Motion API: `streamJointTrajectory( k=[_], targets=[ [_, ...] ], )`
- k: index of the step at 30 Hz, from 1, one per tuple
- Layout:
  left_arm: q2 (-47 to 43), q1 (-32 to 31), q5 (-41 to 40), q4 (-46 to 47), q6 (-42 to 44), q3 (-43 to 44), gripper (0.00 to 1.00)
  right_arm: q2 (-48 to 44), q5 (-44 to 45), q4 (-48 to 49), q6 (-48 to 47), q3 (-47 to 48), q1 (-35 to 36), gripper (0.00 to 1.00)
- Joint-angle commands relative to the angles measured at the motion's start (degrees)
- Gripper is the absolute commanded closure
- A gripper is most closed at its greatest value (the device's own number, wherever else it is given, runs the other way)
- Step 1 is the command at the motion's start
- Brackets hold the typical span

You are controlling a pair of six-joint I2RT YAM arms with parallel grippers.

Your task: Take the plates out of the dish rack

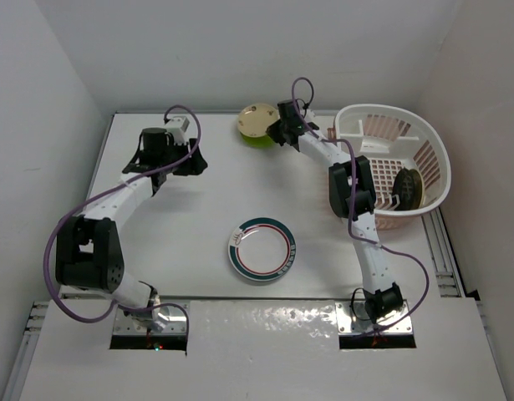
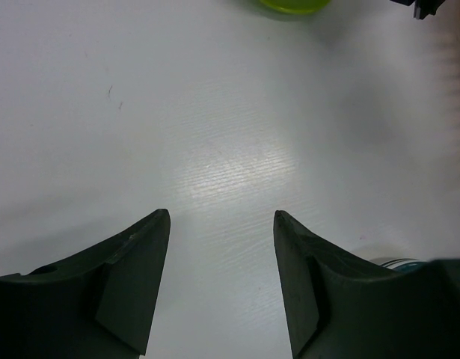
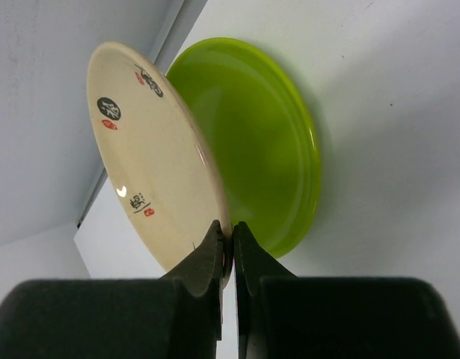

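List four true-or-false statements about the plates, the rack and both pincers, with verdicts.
1. The right pincer pinches the tan plate by its rim, over the lime-green plate. True.
2. The left pincer holds a plate. False: it is open and holds nothing, above the table.
3. The dish rack holds no plates. False: two plates stand on edge inside.
4. The green-red-rimmed plate lies flat on the table. True.

Top view looks down over the whole table (image 1: pixel 198 209); both wrist views, close in, share the lime-green plate (image 3: pixel 278 142).
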Motion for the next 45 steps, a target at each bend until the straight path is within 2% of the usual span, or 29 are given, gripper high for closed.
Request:
streamJointTrajectory(
  k=[1,3,8,9,15,19,29,33,38,41,44,45],
  targets=[
    [-2.7,0.7,-0.4,2.4,0.8,-0.8,0.44,0.6,1.2,2.2,1.7,1.9,0.3,0.97],
    [-2.9,0.9,-0.5,2.5,0.7,-1.1,0.44,1.4,0.9,1.8,2.1,2.3,0.3,0.89],
    [-2.9,1.3,-0.8,3.0,0.7,-1.3,0.44,1.5,0.5,0.8,2.4,1.6,0.3,0.79],
    [-3.0,1.3,-0.9,3.1,0.7,-1.3,0.44,1.4,0.3,0.8,2.3,1.5,0.3,0.72],
    [-2.7,1.5,-0.8,3.5,0.8,-1.4,0.44,0.1,0.6,-1.1,-3.0,2.1,0.6,0.54],
    [-2.6,1.6,-0.9,3.7,1.0,-1.5,0.44,-0.7,0.8,-1.4,-6.6,1.9,0.9,0.48],
    [-2.8,1.6,-1.0,3.8,1.2,-1.5,0.44,-0.1,1.4,-5.2,-13.1,4.0,1.2,0.46],
    [-2.7,1.6,-1.0,3.4,1.2,-1.5,0.44,-2.8,1.7,-5.5,-23.8,5.0,3.4,0.45],
    [-2.7,1.6,-0.8,3.3,1.7,-1.4,0.44,-16.2,1.7,-3.8,-30.2,-7.3,4.3,0.45],
    [-2.9,1.6,-1.1,2.6,2.3,-1.8,0.44,-21.9,-0.5,-4.5,-37.0,-12.1,4.7,0.44],
    [-3.2,1.6,-1.6,1.7,3.6,-2.0,0.44,-27.4,-9.6,-9.6,-48.8,-11.0,4.7,0.50],
    [-3.4,1.6,-2.2,1.5,4.0,-2.2,0.45,-29.8,-12.3,-12.6,-56.3,-10.0,4.7,0.68]
  ],
)
